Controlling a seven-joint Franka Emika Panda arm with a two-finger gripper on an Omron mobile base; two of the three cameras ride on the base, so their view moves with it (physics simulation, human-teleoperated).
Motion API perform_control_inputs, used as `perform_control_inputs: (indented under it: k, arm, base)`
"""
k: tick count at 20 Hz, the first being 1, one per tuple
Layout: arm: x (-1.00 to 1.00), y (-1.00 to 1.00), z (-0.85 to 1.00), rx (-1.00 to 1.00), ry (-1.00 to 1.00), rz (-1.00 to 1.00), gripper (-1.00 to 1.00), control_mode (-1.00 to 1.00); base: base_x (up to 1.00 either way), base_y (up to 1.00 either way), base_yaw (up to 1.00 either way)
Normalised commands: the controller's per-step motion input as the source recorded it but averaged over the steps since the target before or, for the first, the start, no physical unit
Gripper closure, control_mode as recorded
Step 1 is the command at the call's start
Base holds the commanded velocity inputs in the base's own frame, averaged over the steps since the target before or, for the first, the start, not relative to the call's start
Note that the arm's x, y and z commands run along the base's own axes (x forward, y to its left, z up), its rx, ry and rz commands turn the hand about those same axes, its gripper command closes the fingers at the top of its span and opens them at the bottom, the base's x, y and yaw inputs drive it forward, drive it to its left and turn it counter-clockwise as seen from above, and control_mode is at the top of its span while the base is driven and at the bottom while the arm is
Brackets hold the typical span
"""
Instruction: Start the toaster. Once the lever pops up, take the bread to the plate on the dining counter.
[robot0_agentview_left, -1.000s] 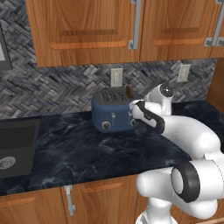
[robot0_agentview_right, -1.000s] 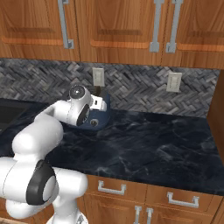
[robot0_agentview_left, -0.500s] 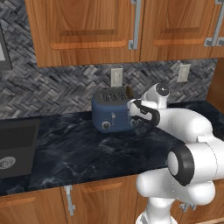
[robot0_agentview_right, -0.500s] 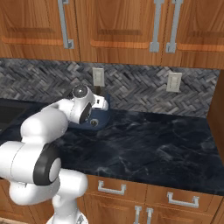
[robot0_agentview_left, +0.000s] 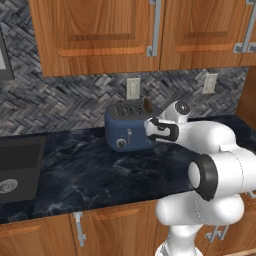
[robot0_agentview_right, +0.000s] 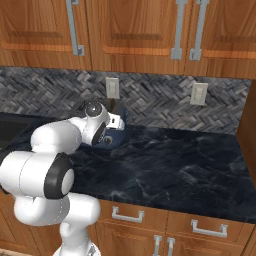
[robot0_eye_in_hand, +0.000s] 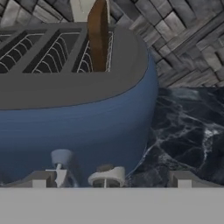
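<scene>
Now the gripper (robot0_eye_in_hand: 111, 179), jaws wide and empty, sits closer to the toaster (robot0_agentview_left: 129, 129) front than a second ago, just above the lever (robot0_eye_in_hand: 61, 159) and knob (robot0_eye_in_hand: 106, 176). Bread (robot0_eye_in_hand: 98, 35) stands in the right-hand slot. Lever not yet pressed, I judge; press comes next.

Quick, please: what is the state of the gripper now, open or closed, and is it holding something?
Gripper: open, holding nothing, close in front of the toaster; the bread stands in a slot.
</scene>
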Motion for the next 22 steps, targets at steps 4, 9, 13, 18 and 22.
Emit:
perform_control_inputs:
  k: [4,9,13,18,22]
  arm:
    - [0.0,0.0,-0.44,0.0,0.0,0.0,-1.0,-1.0]
    - [0.0,0.0,-0.46,0.0,0.0,0.0,-1.0,-1.0]
    - [0.0,0.0,-0.44,0.0,0.0,0.0,-1.0,-1.0]
    - [0.0,0.0,-0.47,0.0,0.0,0.0,-1.0,-1.0]
    - [-0.01,0.0,-0.18,0.0,0.0,0.0,-1.0,-1.0]
  base:
    - [0.0,0.0,0.0]
    - [0.0,0.0,0.0]
    - [0.0,0.0,0.0]
    - [0.0,0.0,0.0]
    - [0.0,0.0,0.0]
